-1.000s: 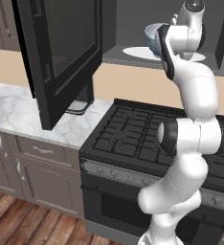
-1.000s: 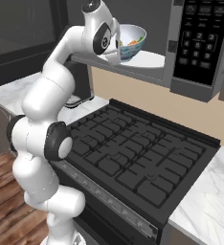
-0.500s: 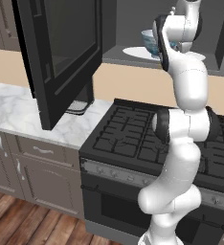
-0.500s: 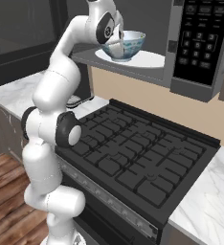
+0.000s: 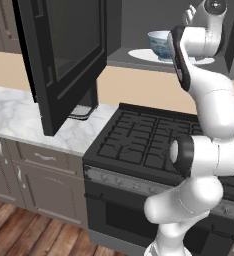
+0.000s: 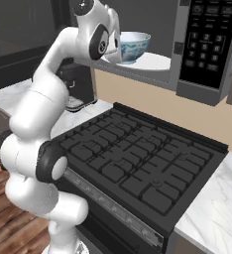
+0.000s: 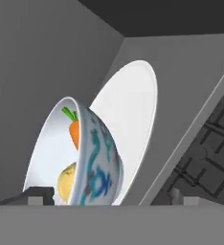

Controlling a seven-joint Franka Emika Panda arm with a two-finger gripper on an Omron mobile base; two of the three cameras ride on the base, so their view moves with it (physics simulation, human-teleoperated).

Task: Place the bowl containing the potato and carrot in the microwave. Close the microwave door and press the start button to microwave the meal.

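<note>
The white bowl with its blue pattern rests on the white turntable plate inside the microwave. In it lie the orange carrot and the yellow potato. My gripper is open, its fingertips spread on either side of the bowl's near wall, one over the bowl's inside and one outside. From the base views the bowl stands upright just beyond my hand. The microwave door hangs wide open at the left.
Below the microwave lies a black gas stove with raised grates. A small black coffee machine stands on the marble counter behind the open door. The door's lower edge juts out over that counter.
The jaws have spread wide and let go of the bowl, which was tilted in the grip and now sits level on the turntable plate.
</note>
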